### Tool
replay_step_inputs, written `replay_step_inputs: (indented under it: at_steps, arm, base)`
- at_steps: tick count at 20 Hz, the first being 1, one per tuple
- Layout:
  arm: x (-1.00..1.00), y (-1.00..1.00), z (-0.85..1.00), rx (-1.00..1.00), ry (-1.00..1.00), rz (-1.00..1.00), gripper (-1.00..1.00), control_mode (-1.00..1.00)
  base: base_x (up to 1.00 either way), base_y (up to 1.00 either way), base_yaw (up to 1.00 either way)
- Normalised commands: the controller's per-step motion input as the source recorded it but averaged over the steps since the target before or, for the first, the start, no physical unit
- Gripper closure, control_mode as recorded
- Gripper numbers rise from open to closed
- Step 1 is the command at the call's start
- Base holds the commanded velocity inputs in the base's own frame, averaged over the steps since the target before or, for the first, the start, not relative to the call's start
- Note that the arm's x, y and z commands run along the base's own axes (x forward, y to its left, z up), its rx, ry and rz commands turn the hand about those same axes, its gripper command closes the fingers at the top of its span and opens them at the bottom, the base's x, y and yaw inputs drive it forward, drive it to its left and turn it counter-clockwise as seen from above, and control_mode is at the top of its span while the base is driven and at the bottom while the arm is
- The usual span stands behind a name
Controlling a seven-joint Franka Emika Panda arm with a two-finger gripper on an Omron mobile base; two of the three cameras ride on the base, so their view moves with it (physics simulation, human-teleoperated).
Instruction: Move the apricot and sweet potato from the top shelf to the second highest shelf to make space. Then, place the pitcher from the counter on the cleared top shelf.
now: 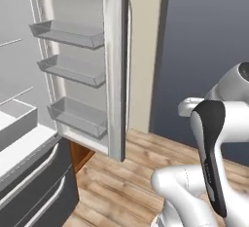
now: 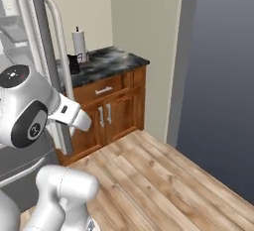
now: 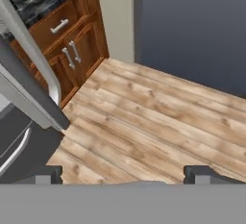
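from where i sit the fridge part looks done: nothing in hand, arm folded back near the base, so the step in hand is getting round the open door to the counter for the pitcher.

left to right: at far left in the left base view, the thin flat pale grey fridge shelves (image 1: 17,94) show edge-on only; i can't tell which is the top one, and the apricot and sweet potato aren't resolvable. next, the open white fridge door (image 1: 114,65) with three translucent grey moulded door bins (image 1: 73,33), smooth plastic, nothing visible in them. the glossy dark freezer drawer front (image 1: 44,192) sits below.

further right in the right base view, the dark grey marbled stone counter (image 2: 101,61) tops reddish-brown wooden cabinets (image 2: 116,111) with metal handles. the tall narrow black pitcher (image 2: 73,64) stands on it, just beside a white paper-towel roll (image 2: 79,41).

the two-finger gripper (image 3: 124,172) faces the plank wood floor (image 3: 158,122), fingers spread wide, holding nothing.

next move, my call: drive forward and right toward the counter, clear of the door edge.
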Motion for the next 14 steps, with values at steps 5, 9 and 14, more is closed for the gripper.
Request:
replay_step_inputs:
  at_steps: [5,9,14]
  arm:
    - [0.00,0.00,0.00,0.00,0.00,0.00,-1.00,1.00]
    - [0.00,0.00,0.00,0.00,0.00,0.00,-1.00,1.00]
    - [0.00,0.00,0.00,0.00,0.00,0.00,-1.00,1.00]
  base:
    - [0.64,-0.38,0.03]
    - [0.63,-0.39,0.19]
    - [0.63,-0.39,0.33]
